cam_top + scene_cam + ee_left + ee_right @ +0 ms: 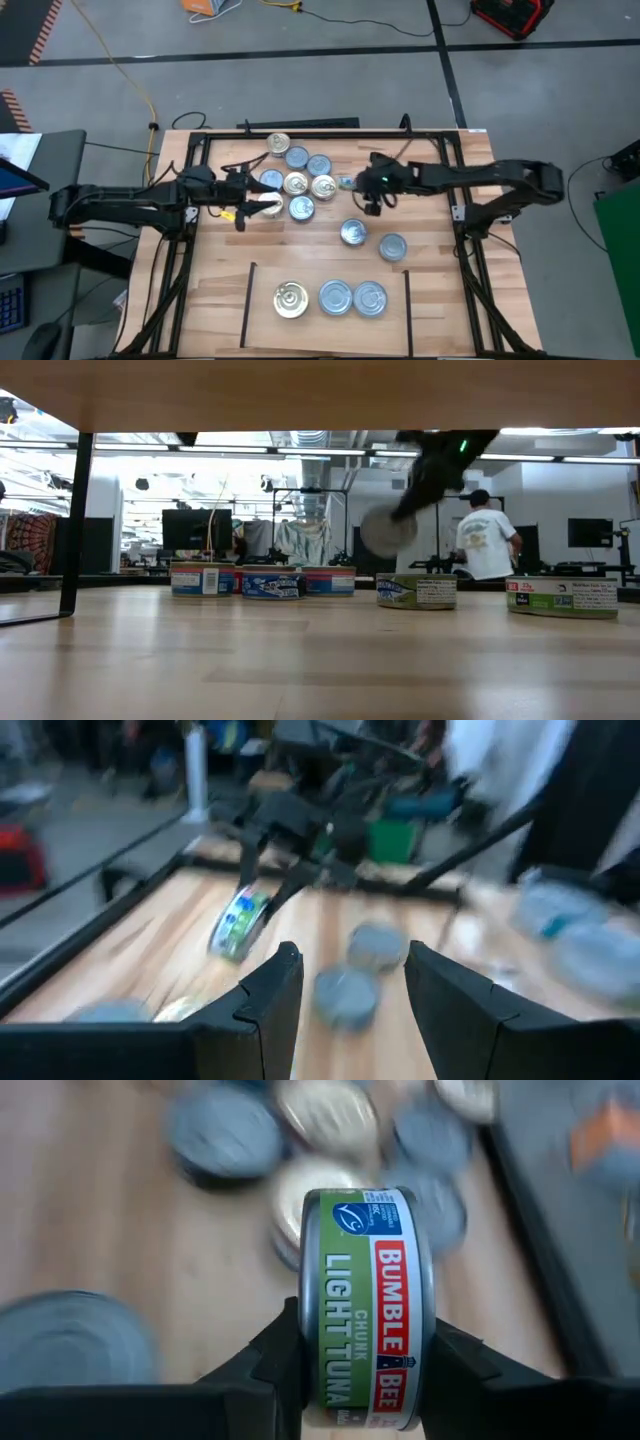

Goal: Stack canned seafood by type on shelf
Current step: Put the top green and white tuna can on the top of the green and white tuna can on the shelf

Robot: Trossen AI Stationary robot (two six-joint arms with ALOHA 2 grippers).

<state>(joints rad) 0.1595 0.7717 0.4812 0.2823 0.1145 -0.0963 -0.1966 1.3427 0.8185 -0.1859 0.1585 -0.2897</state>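
Right gripper [365,1370] is clamped on a Bumble Bee light tuna can [368,1305], pinched on its flat faces so it rides on edge, lifted above the table just right of the loose can cluster [298,172]; the shelf [325,322] at the near edge already holds three cans [330,298]. Risk: released on edge it could roll or knock the row, so it likely needs turning flat first. Left gripper [345,980] hangs spread and empty at the cluster's left side.

shelf [262,312]: three tins [330,298] in a row | loose cluster [298,175] behind | two tins [372,239] between
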